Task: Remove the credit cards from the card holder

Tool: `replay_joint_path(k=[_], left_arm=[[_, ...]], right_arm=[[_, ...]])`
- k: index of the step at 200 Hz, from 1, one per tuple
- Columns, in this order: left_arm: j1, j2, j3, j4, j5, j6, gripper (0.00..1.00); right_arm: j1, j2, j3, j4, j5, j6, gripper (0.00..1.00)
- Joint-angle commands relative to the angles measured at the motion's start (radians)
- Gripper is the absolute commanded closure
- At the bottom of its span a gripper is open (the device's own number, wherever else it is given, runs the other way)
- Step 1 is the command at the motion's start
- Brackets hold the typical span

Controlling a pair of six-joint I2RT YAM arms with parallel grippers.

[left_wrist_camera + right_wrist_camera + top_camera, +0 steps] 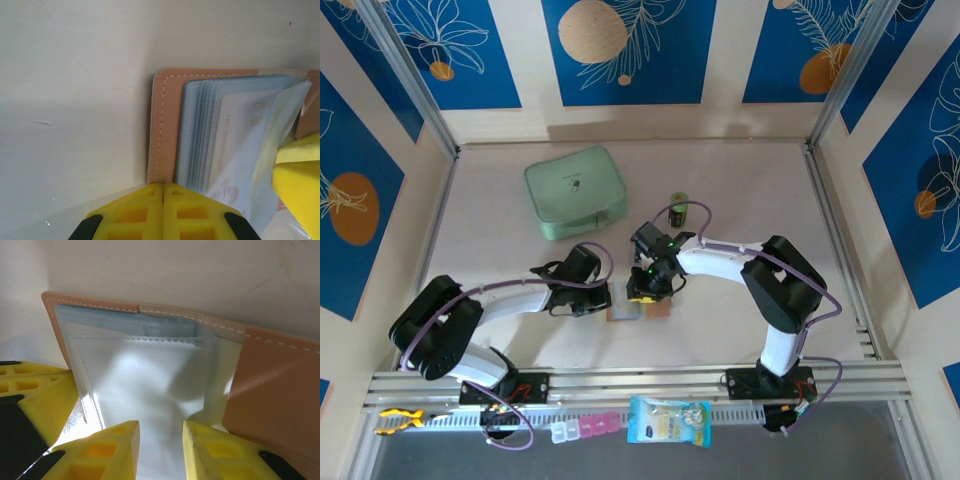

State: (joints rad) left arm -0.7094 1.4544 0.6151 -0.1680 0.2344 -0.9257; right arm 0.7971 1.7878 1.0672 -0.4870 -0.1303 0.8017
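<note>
The tan card holder (625, 310) lies open on the table between the two arms, its stitched leather edge (162, 125) and its other flap (272, 390) in the wrist views. A stack of clear plastic pockets (200, 135) fills it. One light credit card (235, 135) with a chip and printed letters sits inside a pocket. My left gripper (163, 186) is shut, its tips against the holder's near edge. My right gripper (160, 430) stands open, its fingers both on the same side of a raised clear pocket leaf (150, 375). Its finger (300, 175) touches that leaf.
A mint-green zip case (574, 192) lies at the back left and a small green can (678, 207) behind the right gripper. On the front rail sit a yellow tool (398, 420), a pill box (588, 428) and a blue packet (668, 420).
</note>
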Motion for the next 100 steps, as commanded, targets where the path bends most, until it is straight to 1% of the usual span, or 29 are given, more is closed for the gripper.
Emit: replay_joint_path(k=[1, 30, 52, 78, 100], left_arm=[[-0.006, -0.003, 0.023, -0.069, -0.023, 0.008, 1.0], [-0.007, -0.052, 0.04, -0.078, -0.03, 0.009, 1.0], [-0.007, -0.088, 0.05, -0.065, -0.017, 0.008, 0.97], [-0.007, -0.103, 0.053, -0.01, 0.027, -0.012, 0.9], [-0.01, -0.092, 0.055, 0.048, 0.068, -0.035, 0.81]], right_arm=[[-0.009, -0.028, -0.024, -0.008, 0.0, -0.004, 0.71], [-0.009, -0.031, -0.034, 0.002, -0.005, -0.004, 0.72], [-0.015, -0.035, -0.049, 0.021, -0.022, 0.003, 0.73], [-0.018, -0.042, -0.064, 0.038, -0.028, 0.011, 0.74], [-0.021, -0.047, -0.072, 0.046, -0.034, 0.014, 0.75]])
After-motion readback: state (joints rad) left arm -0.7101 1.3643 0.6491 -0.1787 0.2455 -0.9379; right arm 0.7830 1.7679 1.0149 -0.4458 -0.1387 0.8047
